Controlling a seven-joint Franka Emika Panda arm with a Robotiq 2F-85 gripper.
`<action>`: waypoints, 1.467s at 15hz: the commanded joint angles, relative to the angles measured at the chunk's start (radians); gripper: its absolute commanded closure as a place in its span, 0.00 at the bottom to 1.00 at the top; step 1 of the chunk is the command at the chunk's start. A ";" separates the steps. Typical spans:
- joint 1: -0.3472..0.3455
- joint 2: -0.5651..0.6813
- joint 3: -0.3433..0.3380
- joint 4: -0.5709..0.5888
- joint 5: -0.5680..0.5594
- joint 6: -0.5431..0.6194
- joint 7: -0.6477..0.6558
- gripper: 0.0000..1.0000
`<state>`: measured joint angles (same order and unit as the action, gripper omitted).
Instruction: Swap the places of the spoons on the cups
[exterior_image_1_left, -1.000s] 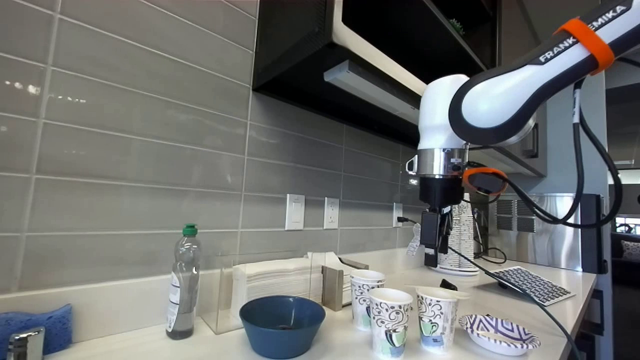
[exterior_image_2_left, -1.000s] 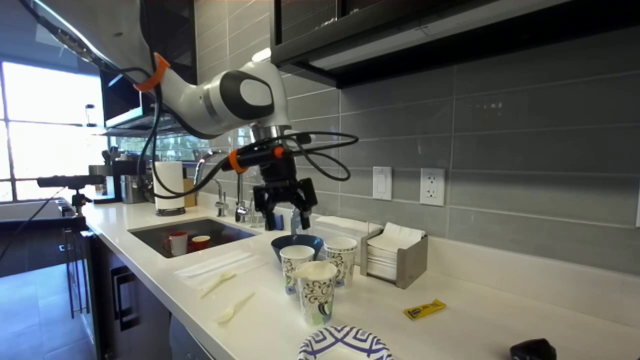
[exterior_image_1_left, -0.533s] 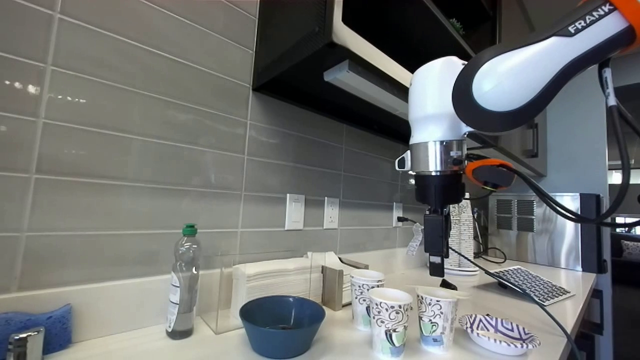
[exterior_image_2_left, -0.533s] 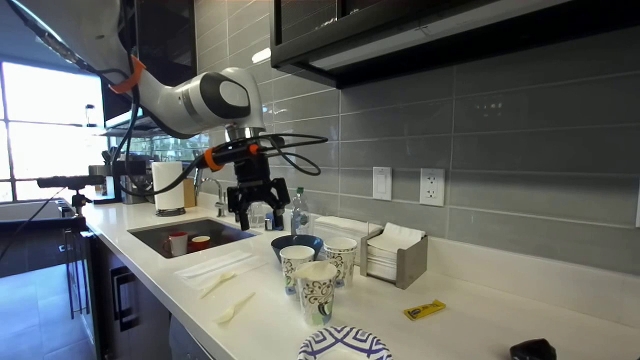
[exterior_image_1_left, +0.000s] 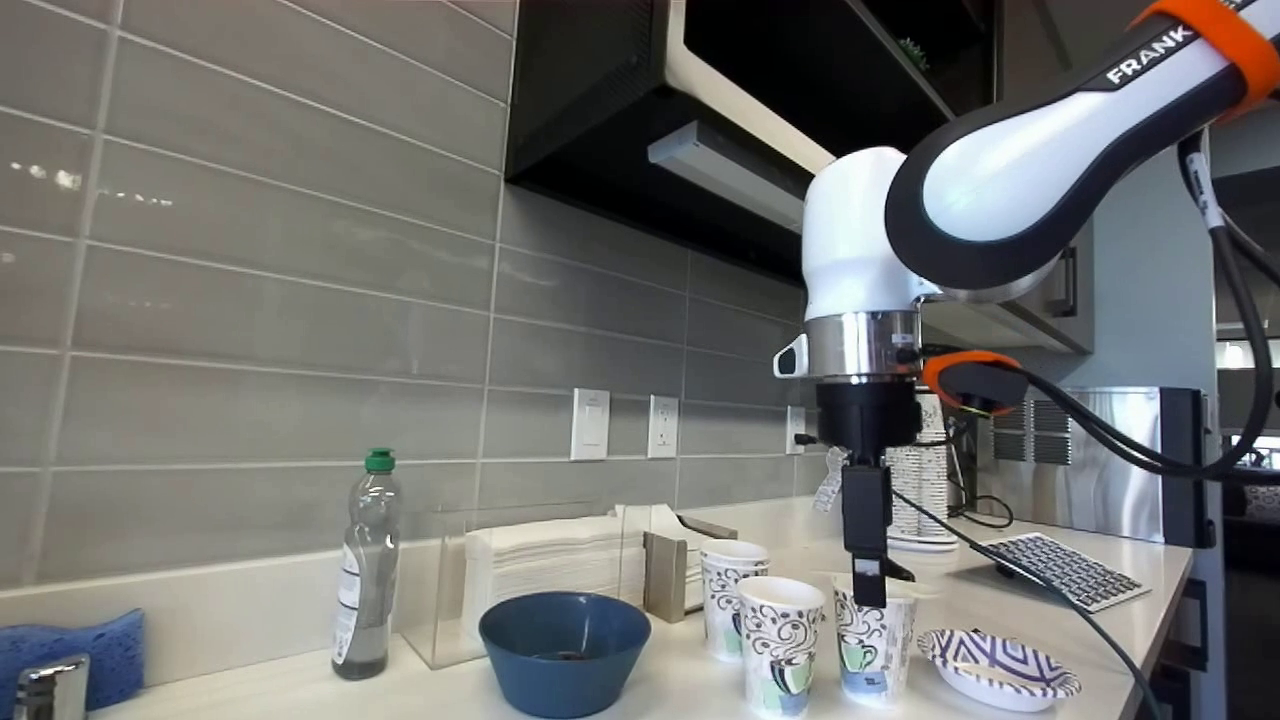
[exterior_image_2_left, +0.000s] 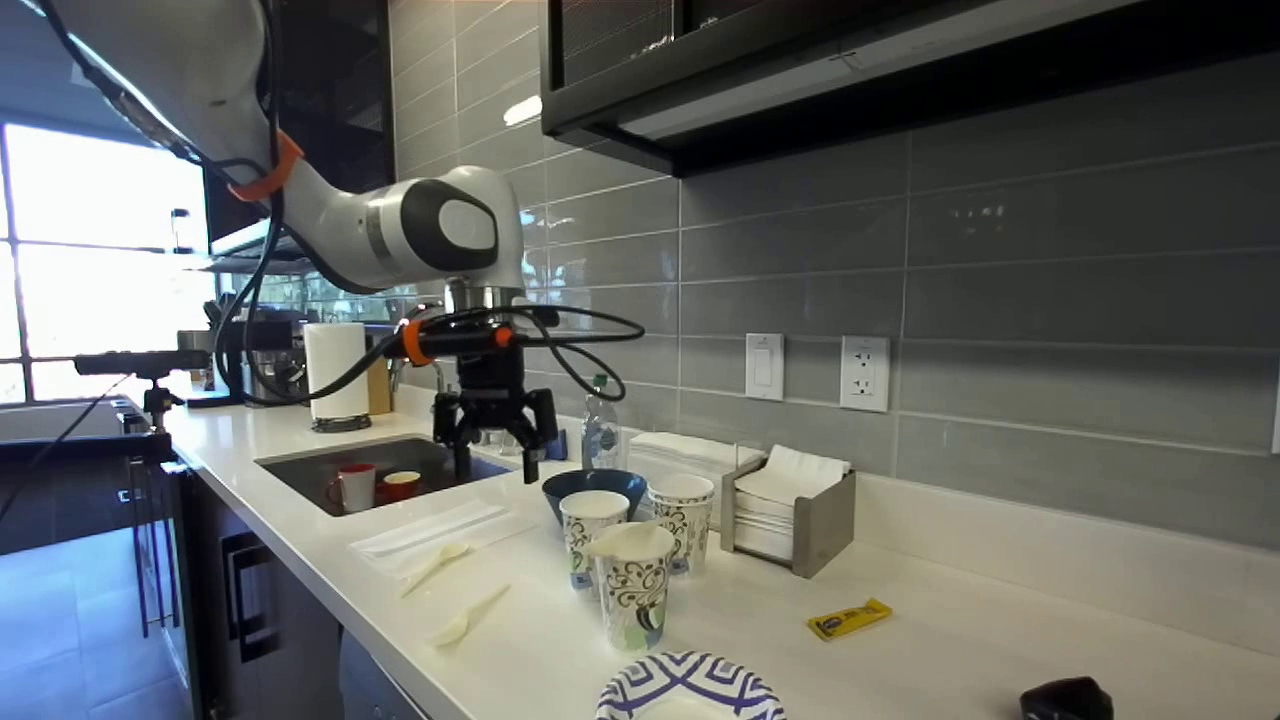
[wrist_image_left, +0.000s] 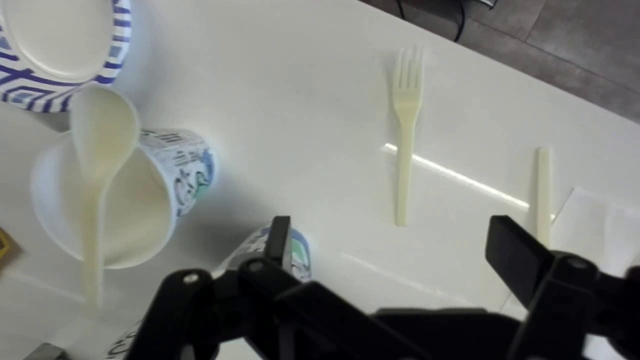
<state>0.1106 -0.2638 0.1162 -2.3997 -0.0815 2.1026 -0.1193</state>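
Countertop (exterior_image_2_left: 960, 640) beneath wide-spread, downward claw (exterior_image_2_left: 497, 470)

Wht arm (exterior_image_1_left: 1000, 195) w/ blk pincer (exterior_image_2_left: 497, 468)

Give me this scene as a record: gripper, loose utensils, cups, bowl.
Gripper: open, holding nothing, above the counter
Spoon: lying across the mouth of a patterned cup
Fork: flat on the counter, touching no cup
Third utensil: lying flat, one end hidden by the gripper in the wrist view; type unclear
Neighbouring cup: upright, no spoon across its rim
Blue bowl: upright on the counter
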 joint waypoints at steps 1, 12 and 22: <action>0.048 0.030 -0.009 -0.041 0.102 0.044 -0.084 0.00; 0.054 0.121 -0.010 -0.207 0.122 0.407 -0.116 0.00; 0.034 0.235 -0.021 -0.213 0.139 0.533 -0.149 0.04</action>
<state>0.1529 -0.0556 0.0991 -2.6158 0.0224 2.6036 -0.2245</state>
